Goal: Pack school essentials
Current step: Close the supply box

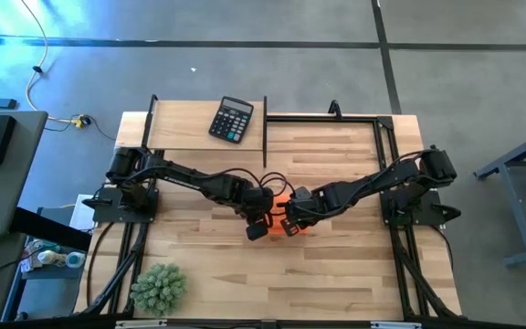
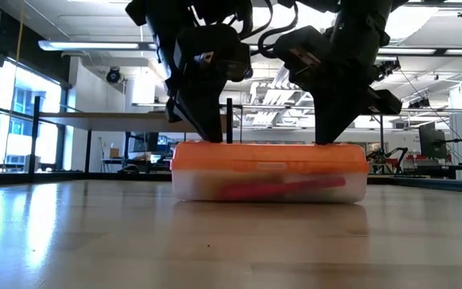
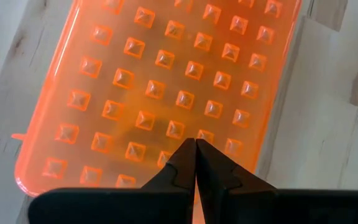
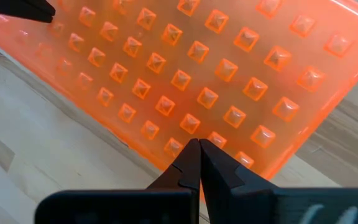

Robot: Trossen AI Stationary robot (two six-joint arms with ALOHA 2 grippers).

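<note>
A pencil box with a clear lower part (image 2: 215, 186) and an orange studded lid (image 2: 271, 155) lies flat on the wooden table's middle (image 1: 282, 202). Through the clear wall a long red thing (image 2: 283, 190) shows inside; I cannot tell what else the box holds. My left gripper (image 3: 195, 142) is shut with its tips on the lid's left part (image 2: 213, 138). My right gripper (image 4: 199, 143) is shut with its tips on the lid's right part (image 2: 327, 141). In the high view the two grippers (image 1: 257, 228) (image 1: 290, 223) meet over the box. My left gripper sets its shut fingertips (image 3: 185, 155) on the lid's studded top (image 3: 178, 129), near the lid's left end. It comes steeply from above. The box lies flat on the table. My right gripper sets its shut fingertips (image 4: 189, 157) on the lid's studded top (image 4: 191, 124), close to one long edge, steeply from above.
A black calculator (image 1: 232, 120) lies at the table's far edge, left of a thin black divider (image 1: 265, 128). A green spiky plant (image 1: 158, 286) stands at the near left corner. Black frame rails (image 1: 386, 146) run along the table's sides. Bare wood lies near of the box.
</note>
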